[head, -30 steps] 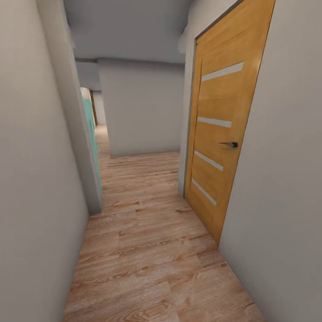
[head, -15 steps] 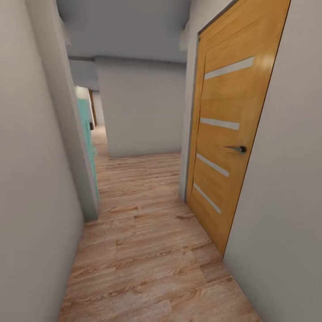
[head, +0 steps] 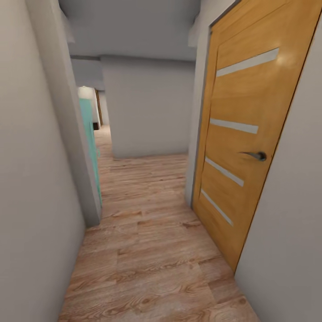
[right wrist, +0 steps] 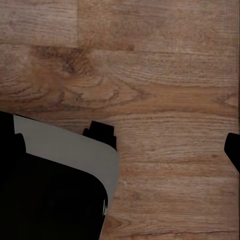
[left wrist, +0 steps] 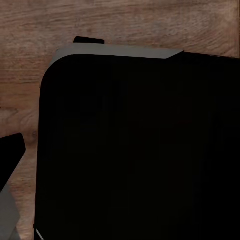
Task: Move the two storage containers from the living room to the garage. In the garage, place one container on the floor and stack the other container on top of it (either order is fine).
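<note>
The two storage containers are out of view. I am in a narrow corridor with a light wood-plank floor point(head: 147, 250). In the left wrist view one dark fingertip point(left wrist: 11, 152) of my left gripper shows at the picture's edge, over the planks and beside my black base point(left wrist: 135, 150). In the right wrist view one dark fingertip point(right wrist: 233, 150) of my right gripper sits at the edge. Bare planks point(right wrist: 165, 100) lie where the fingers would meet, and nothing is held.
A closed orange wood door point(head: 241, 147) with a metal handle point(head: 257, 155) lines the right wall. White walls stand close on both sides. A teal panel point(head: 89, 143) shows in an opening at the left. A white wall point(head: 150, 107) closes the corridor ahead; a passage point(head: 102, 129) runs on past its left.
The whole head view has shifted: the camera has moved forward along the corridor. The orange door now looks larger and nearer at the right.
</note>
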Motion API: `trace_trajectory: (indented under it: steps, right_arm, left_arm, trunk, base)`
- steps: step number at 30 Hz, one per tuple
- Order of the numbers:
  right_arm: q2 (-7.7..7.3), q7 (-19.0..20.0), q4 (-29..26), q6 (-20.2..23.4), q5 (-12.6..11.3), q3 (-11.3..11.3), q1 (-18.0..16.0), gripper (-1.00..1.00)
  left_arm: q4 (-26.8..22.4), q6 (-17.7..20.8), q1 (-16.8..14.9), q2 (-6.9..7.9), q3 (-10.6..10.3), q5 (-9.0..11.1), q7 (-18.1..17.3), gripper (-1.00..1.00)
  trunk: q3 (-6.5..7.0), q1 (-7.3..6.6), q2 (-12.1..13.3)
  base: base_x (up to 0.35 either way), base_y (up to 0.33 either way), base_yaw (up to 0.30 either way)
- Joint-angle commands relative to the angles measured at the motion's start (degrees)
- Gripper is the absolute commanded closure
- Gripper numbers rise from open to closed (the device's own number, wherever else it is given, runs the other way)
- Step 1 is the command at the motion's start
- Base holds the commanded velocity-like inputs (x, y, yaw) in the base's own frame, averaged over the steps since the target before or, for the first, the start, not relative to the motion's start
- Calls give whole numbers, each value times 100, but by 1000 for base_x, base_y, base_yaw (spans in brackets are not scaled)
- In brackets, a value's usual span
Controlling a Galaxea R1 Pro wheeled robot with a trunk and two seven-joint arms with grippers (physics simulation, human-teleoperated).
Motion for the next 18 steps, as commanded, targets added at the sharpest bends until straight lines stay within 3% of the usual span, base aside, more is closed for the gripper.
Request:
trace_trajectory:
  steps: [1, 8, 18]
  right_arm:
    - [-1, 11, 18, -37, -3, 44, -9, -100]
    - [-1, 9, 20, -47, -3, 44, -9, -100]
    - [-10, 22, 20, -54, -3, 44, -9, -100]
  left_arm:
    - [-1, -12, -1, -2, 21, 45, 1, -100]
    - [-1, -12, -1, -2, 18, 46, 1, -100]
    - [-1, -12, -1, -2, 22, 45, 1, -100]
  trunk:
    - [-5, 3, -3]
    - [-5, 3, -3]
    - [-5, 3, -3]
  base:
    - [321, 0, 257]
    - [321, 0, 251]
    - [321, 0, 36]
